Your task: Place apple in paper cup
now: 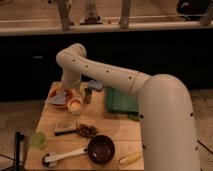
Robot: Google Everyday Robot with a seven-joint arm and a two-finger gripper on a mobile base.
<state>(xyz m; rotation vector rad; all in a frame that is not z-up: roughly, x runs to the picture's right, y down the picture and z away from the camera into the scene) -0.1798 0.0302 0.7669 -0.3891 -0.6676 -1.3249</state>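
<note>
Apple (75, 104): sitting in the paper cup (75, 108), far left of table (115, 132).
Gripper (70, 92): hovering just above it; finger state cannot be told.

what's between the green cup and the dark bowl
In the camera view, the white-handled utensil lies between green cup and dark bowl. The gripper is near the paper cup.

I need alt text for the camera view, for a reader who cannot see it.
A white robot arm bends down over the far left of a wooden table, its gripper just above the apple, which sits in the mouth of the paper cup. Nearer lie a light green cup and a dark bowl.
</note>
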